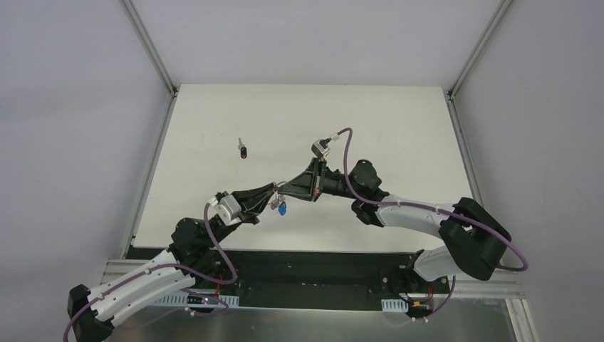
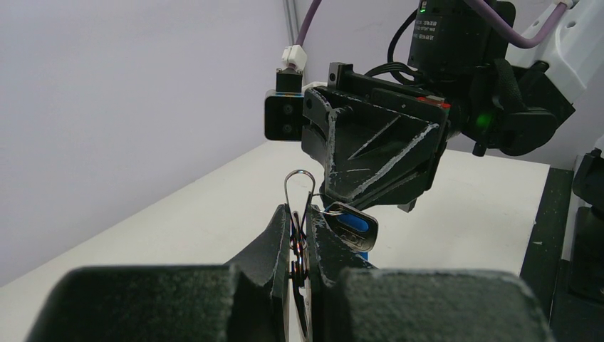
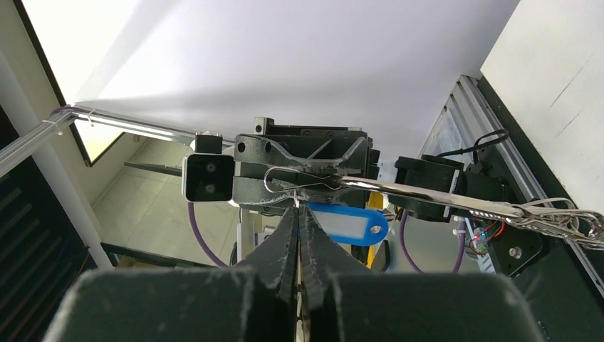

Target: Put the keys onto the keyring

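Both arms bend inward from their bases so the left claw (image 1: 273, 197) and right claw (image 1: 290, 188) meet tip to tip, each with its jaws pressed together.

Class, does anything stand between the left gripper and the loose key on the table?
Nothing visible does: only bare table separates the key from the left gripper, which is shut on the keyring.

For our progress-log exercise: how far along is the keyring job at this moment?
Done: the blue key already seems to hang on the ring. In hand: the left jaws are shut on the ring, and the right jaws, also shut, meet it beside that key. Left: a second key, it seems, lies alone on the table, not yet threaded.
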Available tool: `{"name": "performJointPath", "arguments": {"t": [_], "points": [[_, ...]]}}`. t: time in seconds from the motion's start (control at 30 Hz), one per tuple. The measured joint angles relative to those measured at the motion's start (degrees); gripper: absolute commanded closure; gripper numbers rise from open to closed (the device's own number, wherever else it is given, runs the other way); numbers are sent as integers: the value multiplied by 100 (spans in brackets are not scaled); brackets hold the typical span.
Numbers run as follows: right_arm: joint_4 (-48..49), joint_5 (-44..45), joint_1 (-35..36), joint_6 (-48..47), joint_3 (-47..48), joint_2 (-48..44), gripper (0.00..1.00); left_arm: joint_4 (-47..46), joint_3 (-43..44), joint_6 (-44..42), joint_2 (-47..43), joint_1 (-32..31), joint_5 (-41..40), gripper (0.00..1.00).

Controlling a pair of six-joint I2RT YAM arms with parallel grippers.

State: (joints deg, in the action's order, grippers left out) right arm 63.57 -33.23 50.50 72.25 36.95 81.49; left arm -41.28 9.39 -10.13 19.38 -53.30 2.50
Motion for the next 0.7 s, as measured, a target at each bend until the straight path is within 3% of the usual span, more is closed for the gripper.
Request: {"name": "performJointPath", "arguments": {"t": [0.7], "points": [[216, 46, -11, 83, 249, 251, 100, -87, 0, 2, 0, 9, -149, 100]]}}
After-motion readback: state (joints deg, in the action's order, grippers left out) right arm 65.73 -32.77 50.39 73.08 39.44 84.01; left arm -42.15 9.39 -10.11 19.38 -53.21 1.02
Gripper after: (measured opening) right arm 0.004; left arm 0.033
